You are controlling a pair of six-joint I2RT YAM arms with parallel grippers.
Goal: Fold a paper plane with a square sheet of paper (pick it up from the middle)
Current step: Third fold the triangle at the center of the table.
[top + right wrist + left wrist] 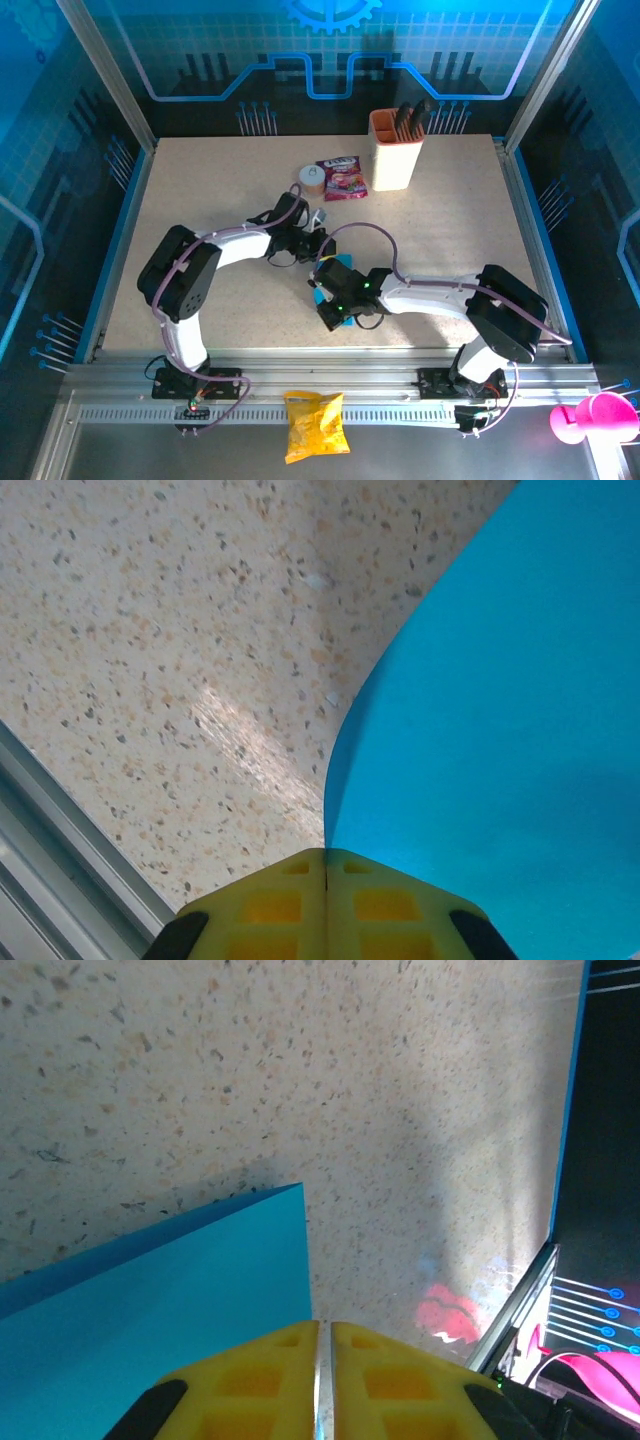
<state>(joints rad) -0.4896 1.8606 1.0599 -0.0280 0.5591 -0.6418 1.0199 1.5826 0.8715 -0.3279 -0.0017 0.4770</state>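
Thin cyan-blue square sheet of paper (520,730), well toward the arm bases from the beige holder cup (393,150) on the speckled surface (200,190). Right tool (326,858) fully closed, pinching its curled edge. Left tool (318,1328) closed beside it; grip unclear.

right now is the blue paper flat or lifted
lifted: blue paper curves off the table into the shut jaws of the right gripper

The square sheet of paper (318,296) lay mostly hidden under the right arm (420,292); contents of the far cup (395,160) were indistinct.
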